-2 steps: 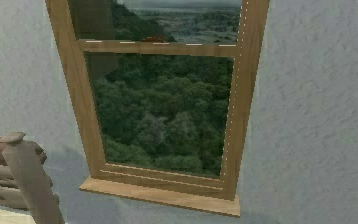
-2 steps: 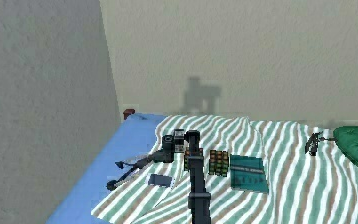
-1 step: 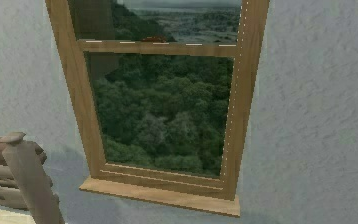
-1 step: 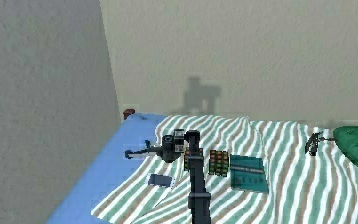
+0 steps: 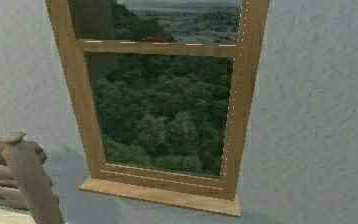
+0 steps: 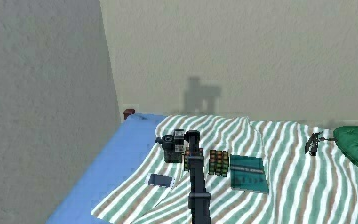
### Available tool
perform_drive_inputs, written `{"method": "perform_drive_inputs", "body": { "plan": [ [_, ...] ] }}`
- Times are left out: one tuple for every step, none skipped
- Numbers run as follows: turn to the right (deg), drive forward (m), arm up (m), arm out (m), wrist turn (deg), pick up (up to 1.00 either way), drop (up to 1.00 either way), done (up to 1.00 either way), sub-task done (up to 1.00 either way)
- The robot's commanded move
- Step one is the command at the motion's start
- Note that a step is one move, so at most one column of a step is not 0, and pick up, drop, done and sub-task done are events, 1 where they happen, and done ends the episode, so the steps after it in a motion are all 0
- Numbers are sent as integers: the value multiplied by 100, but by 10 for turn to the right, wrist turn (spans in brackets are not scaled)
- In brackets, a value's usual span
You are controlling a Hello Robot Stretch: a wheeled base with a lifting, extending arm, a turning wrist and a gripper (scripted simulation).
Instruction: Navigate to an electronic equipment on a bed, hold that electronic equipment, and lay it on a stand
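Observation:
A bed (image 6: 107,170) with a blue sheet and a white-and-teal striped blanket (image 6: 277,150) lies across the arm side view. The dark arm bar (image 6: 198,190) rises from the bottom edge over the blanket. At its far end sits my gripper (image 6: 174,148), a dark blocky shape among the things on the blanket. I cannot tell whether it holds anything. A small flat dark-blue thing (image 6: 160,181) lies left of the arm. Just right of the arm lies a dark oblong with coloured spots (image 6: 219,162).
A teal book-like slab (image 6: 249,174), a small dark object (image 6: 314,143) and a green pillow (image 6: 355,145) lie farther right on the bed. A grey wall (image 6: 47,90) flanks its left side. Ahead stand a wooden-framed window (image 5: 162,100) and a wooden chair (image 5: 22,175).

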Motion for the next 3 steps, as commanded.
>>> {"method": "perform_drive_inputs", "body": {
  "plan": [
    [0,0,-30,0,0,0,0,0,0],
    [0,0,0,0,0,100,0,0,0],
    [0,0,10,0,0,0,0,0,0]
  ]
}}
